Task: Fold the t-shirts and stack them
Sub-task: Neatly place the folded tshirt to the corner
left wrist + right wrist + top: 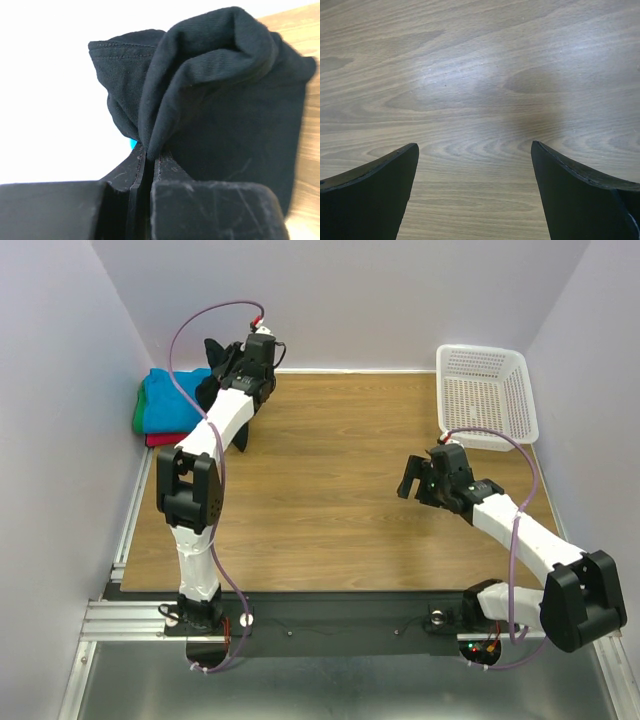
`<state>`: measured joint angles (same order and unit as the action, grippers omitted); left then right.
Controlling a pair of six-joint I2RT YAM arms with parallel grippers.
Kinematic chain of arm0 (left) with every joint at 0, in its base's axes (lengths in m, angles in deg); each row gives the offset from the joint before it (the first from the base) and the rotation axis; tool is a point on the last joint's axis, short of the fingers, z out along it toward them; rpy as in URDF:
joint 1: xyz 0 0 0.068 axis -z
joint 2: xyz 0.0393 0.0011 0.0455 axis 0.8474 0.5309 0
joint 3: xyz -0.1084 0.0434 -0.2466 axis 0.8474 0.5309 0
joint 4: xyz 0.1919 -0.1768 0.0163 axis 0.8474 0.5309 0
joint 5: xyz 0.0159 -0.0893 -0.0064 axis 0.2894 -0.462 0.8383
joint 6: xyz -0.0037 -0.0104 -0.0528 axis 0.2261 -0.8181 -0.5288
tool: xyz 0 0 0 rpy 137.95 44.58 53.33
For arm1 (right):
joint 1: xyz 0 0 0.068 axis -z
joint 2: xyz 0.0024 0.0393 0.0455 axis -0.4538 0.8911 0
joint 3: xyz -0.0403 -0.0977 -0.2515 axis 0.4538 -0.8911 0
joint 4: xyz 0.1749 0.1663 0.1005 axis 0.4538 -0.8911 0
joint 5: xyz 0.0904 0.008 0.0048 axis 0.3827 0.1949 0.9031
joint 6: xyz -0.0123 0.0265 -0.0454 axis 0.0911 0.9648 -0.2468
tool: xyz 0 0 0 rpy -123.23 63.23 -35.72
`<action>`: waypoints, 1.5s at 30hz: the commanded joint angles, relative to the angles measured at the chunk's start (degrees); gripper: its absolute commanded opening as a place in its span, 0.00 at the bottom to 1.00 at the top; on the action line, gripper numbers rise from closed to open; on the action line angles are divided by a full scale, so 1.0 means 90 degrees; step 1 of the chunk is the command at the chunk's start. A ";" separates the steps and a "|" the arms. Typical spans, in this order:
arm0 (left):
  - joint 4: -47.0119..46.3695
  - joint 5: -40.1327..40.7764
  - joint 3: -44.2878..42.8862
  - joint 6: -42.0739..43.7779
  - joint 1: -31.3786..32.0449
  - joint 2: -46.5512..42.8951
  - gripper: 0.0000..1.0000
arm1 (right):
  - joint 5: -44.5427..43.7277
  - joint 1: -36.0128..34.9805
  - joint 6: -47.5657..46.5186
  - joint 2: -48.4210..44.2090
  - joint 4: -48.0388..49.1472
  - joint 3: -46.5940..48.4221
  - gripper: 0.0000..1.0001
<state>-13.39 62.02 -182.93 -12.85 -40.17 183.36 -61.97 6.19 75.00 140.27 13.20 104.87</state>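
My left gripper (222,360) is shut on the black t-shirt (243,425), holding it bunched above the table at the far left; the cloth hangs behind my left arm. In the left wrist view the left gripper (148,154) pinches a fold of the black t-shirt (215,100). A folded stack with the turquoise-blue t-shirt (172,398), green t-shirt (138,416) and red t-shirt (160,439) lies at the far left corner. A sliver of turquoise (132,144) shows by the jaws. My right gripper (412,480) is open and empty over bare wood (475,145).
A white lattice basket (485,395) stands at the far right of the wooden table (330,490). Pale walls close in the left, back and right sides. A metal rail runs along the table's left edge (128,530).
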 commanded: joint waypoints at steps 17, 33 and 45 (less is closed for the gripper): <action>-0.0431 -0.0583 -0.1131 0.0185 -0.0586 -0.0387 0.00 | -0.0398 -0.0013 -0.0117 -0.0179 0.0184 -0.0011 1.00; -0.0441 -0.1433 -0.1482 -0.0566 -0.2098 0.0717 0.00 | -0.0672 -0.0023 -0.0166 0.0241 0.0174 0.0155 1.00; 0.0077 -0.1559 -0.1971 -0.1669 -0.2628 0.0728 0.99 | -0.0662 -0.0013 -0.0108 0.0408 0.0174 0.0195 1.00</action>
<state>-12.56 48.60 -197.34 -22.79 -63.71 194.88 -66.78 6.19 74.30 144.49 13.18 104.84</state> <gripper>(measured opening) 0.973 0.998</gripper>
